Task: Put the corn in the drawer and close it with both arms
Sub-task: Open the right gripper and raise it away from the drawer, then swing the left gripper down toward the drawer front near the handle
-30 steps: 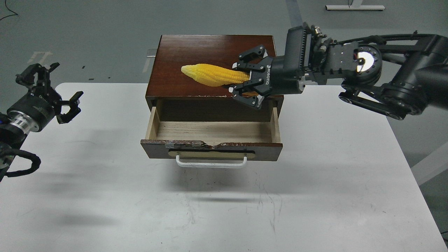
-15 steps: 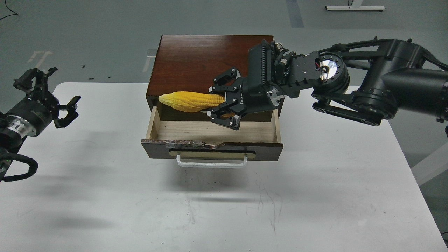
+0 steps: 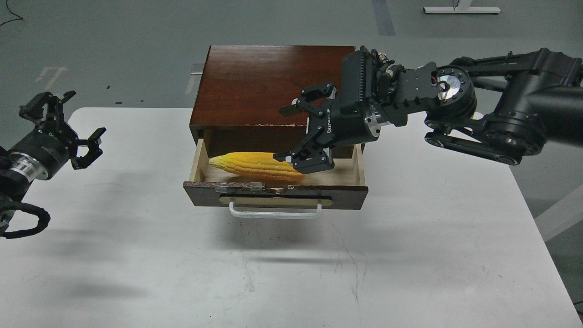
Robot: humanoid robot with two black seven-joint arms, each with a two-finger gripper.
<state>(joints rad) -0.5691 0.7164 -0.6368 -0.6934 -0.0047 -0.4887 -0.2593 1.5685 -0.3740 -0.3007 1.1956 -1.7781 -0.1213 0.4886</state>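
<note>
The corn (image 3: 255, 165) lies in the drawer (image 3: 275, 195), but its thick right end is covered by the lower finger of the right gripper (image 3: 289, 133), and its underside sinks behind the chipped front board — whether finger and cob touch cannot be told. The right arm (image 3: 524, 118) is cut off at the right edge of the head view, the left arm (image 3: 18, 168) at the left edge. The drawer's back part is hidden under the cabinet (image 3: 268, 84) top.
</note>
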